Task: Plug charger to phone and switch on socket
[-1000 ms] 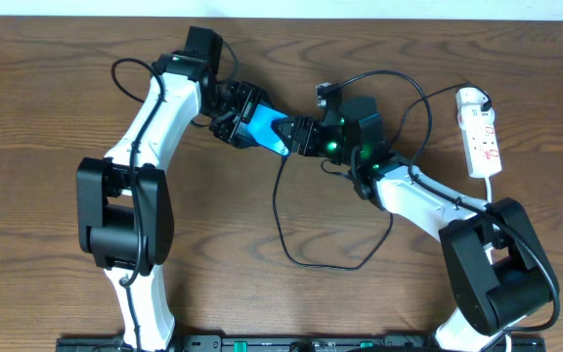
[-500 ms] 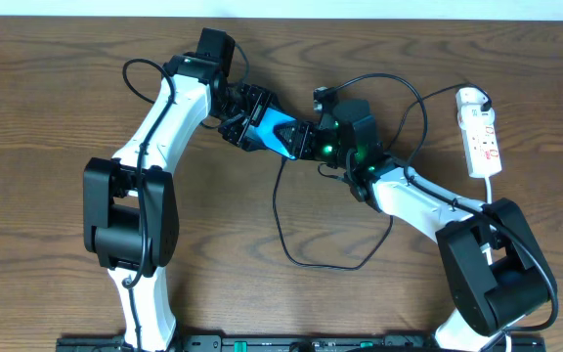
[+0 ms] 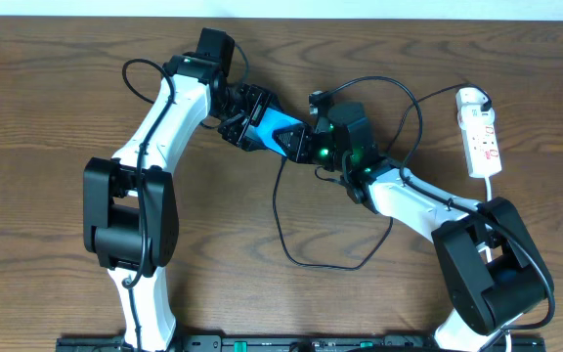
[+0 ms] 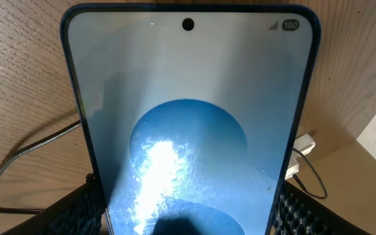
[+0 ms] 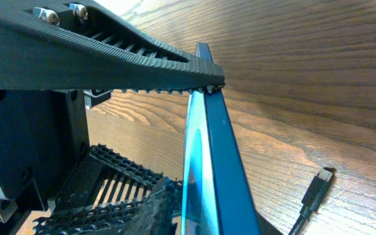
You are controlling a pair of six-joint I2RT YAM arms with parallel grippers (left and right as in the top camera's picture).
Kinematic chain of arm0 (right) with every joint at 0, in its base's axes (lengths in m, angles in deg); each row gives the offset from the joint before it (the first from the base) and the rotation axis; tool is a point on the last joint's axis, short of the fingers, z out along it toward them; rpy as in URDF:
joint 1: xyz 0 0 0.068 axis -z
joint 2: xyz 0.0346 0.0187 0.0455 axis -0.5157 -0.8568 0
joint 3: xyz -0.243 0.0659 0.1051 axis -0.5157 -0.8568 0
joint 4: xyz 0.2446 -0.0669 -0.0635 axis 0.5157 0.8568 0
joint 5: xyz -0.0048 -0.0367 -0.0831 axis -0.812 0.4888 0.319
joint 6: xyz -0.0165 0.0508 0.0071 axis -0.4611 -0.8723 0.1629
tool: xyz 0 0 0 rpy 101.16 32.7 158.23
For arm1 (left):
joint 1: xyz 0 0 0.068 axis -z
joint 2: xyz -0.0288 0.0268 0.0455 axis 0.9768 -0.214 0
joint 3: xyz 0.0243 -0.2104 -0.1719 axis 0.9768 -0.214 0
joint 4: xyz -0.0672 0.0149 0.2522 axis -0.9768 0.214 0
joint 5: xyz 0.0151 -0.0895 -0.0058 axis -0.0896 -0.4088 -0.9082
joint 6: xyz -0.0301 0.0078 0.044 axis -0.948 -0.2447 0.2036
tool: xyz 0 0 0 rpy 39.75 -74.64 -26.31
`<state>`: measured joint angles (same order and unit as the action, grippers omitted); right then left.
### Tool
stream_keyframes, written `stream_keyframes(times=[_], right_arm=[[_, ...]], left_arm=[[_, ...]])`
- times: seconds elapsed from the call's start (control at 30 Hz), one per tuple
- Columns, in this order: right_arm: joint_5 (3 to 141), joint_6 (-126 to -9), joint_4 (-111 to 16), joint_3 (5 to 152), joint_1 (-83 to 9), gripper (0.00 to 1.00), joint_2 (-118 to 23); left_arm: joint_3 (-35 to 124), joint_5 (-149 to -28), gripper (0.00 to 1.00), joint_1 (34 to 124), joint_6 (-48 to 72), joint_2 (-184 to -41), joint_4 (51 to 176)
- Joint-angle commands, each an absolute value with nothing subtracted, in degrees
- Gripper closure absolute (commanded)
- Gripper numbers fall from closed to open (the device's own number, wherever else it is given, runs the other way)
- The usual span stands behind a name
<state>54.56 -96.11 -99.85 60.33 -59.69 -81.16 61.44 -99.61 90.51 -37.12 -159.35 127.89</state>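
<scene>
Left claw: you're pinching the phone by its sides.
Right claw: at the phone's end; you cannot tell its grip.
Charger: plug tip loose on the surface.
Socket: far right.

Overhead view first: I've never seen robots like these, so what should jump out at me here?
The bright blue phone at the upper middle of the table, clamped in the left gripper with the right gripper meeting it from the other side. Below them the black charger cable loops across the wood, and the right wrist view shows its plug tip lying loose. The white socket sits at the picture's far right.
</scene>
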Motion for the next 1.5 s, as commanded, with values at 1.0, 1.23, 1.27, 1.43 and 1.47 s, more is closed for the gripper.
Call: stream_keyframes(times=[1.0,1.23,1.27,1.43,1.47], right_arm=[[54.52,-106.73,-101.90,61.51,-54.88,0.99,-81.66],[54.52,-110.89,-101.95,61.51,-53.15,0.99,-81.66],[54.52,-111.89,-101.99,61.51,-53.07,0.99,-81.66],[54.50,-116.46,-104.09,61.51,-52.28,0.99,-81.66],[54.50,-117.44,-104.39,61.51,-52.08,0.99,-81.66]], left_arm=[[61.59,-100.96,0.29,90.33,-30.37,-158.24,127.23],[61.59,-103.83,0.29,90.20,-22.59,-158.24,123.47],[61.59,-104.68,0.29,90.20,-21.45,-158.24,122.47],[61.59,-107.52,0.29,90.20,-18.02,-158.24,118.95],[61.59,-108.09,0.29,90.20,-17.82,-158.22,118.45]])
